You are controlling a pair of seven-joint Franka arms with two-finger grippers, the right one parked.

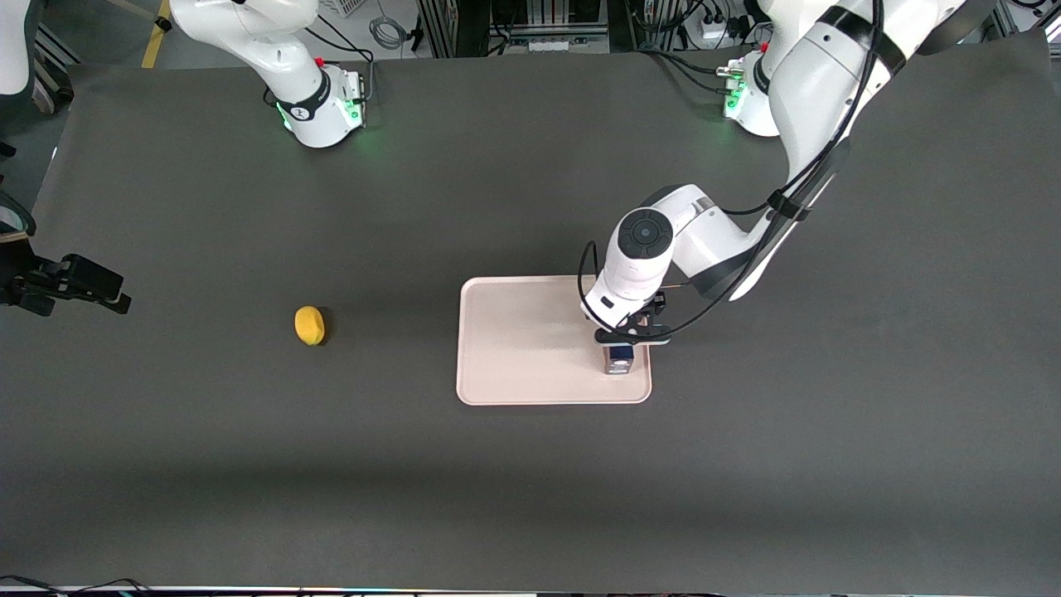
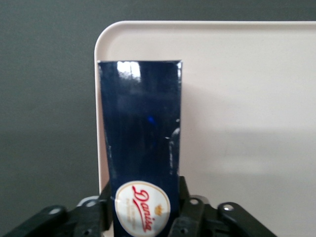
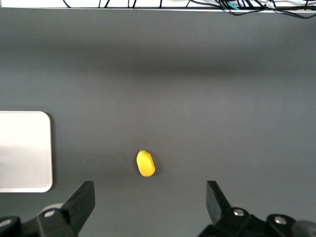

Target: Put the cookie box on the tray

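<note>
Nearest you in the front view is the tray's (image 1: 530, 365) front rim, w/ the cookie box (image 1: 618, 359) held flat just inside it, at the corner toward the working arm's end of the table. You can see the gripper (image 1: 623, 342) right above the box, pointing straight down, fingers clamped on the carton's sides (wrist cam shows black finger pads pressed against both edges near the round white logo). Box (image 2: 140, 143) is held flat, dark navy, glossy, over the pale tray floor (image 2: 247, 123), close beside the rim and the rounded corner. Can't tell whether the box bottom actually touches the tray or hangs just off it. Yellow lump (image 1: 309, 324) sits on the dark mat well apart from the tray, toward the parked arm's end; you also get it in the parked wrist cam (image 3: 145, 163).
</note>
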